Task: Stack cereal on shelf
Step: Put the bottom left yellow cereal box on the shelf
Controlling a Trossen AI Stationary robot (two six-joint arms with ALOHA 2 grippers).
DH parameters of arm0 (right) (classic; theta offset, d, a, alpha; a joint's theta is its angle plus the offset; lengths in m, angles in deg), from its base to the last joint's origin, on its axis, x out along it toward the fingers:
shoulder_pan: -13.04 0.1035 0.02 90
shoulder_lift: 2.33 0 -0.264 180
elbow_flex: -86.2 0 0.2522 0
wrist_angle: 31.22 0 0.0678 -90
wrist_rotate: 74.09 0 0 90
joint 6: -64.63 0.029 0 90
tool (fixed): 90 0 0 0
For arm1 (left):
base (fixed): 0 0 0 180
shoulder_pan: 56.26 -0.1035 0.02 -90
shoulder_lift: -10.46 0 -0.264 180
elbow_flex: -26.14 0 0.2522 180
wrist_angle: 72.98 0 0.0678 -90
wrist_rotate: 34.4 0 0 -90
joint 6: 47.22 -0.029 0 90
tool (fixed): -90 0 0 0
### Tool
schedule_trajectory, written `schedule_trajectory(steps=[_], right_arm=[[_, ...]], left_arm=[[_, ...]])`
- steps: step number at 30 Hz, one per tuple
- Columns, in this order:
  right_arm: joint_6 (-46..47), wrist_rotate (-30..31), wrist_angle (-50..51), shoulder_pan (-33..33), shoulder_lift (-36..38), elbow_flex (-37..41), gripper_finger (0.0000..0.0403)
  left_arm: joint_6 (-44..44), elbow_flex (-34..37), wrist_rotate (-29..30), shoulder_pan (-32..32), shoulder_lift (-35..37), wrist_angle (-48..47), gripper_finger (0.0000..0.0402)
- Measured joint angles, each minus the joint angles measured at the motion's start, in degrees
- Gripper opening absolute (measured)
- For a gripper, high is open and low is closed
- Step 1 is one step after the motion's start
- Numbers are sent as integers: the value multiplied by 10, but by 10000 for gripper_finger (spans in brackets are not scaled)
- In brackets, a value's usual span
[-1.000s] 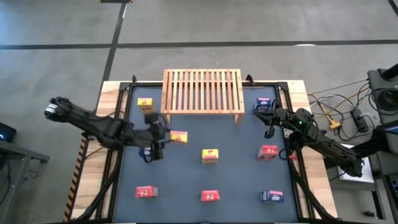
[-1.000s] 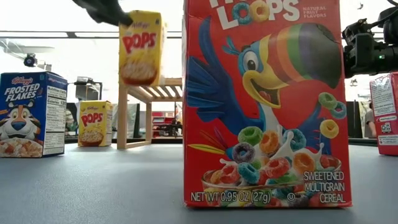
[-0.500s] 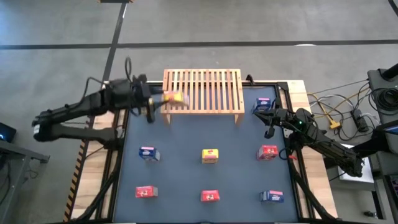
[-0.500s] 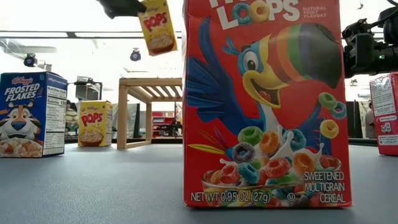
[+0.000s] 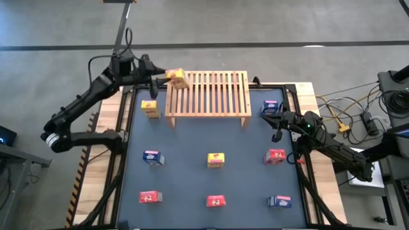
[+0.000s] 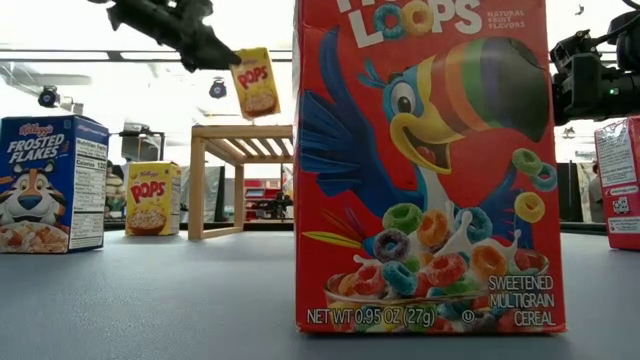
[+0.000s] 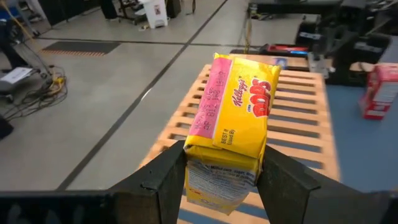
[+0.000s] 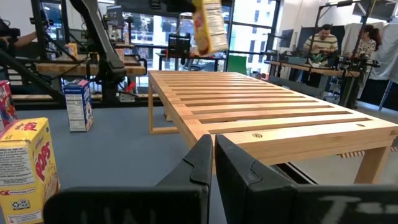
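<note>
The yellow cereal box (image 5: 177, 78) has moved up from the worktop; my left gripper (image 5: 161, 75) holds it above the shelf (image 5: 211, 96) far-left corner. I only need lower it. The right gripper (image 5: 276, 126), fingers closed, waits near the right edge.

A light wooden slatted shelf (image 5: 208, 94) stands at the table's far edge, nothing resting on it. One yellow cereal box (image 5: 177, 78) is held tilted in the air above the shelf's left corner. Eight other small boxes stand upright on the tabletop: two yellow, three blue, three red, spaced well apart.
</note>
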Motion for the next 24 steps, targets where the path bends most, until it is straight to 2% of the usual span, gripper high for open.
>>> schedule_trajectory(steps=[5, 13, 18, 24], right_arm=[[0, 0, 0, 0, 0, 0, 9], [0, 0, 0, 0, 0, 0, 9], [0, 0, 0, 0, 0, 0, 9], [0, 0, 0, 0, 0, 0, 9]], left_arm=[[-40, -57, -10, -20, -64, -40, 159], [-121, -160, -13, -26, -159, -178, 159], [-135, -206, -14, -49, -182, -225, 159], [-123, -208, -56, -77, -184, -212, 159]])
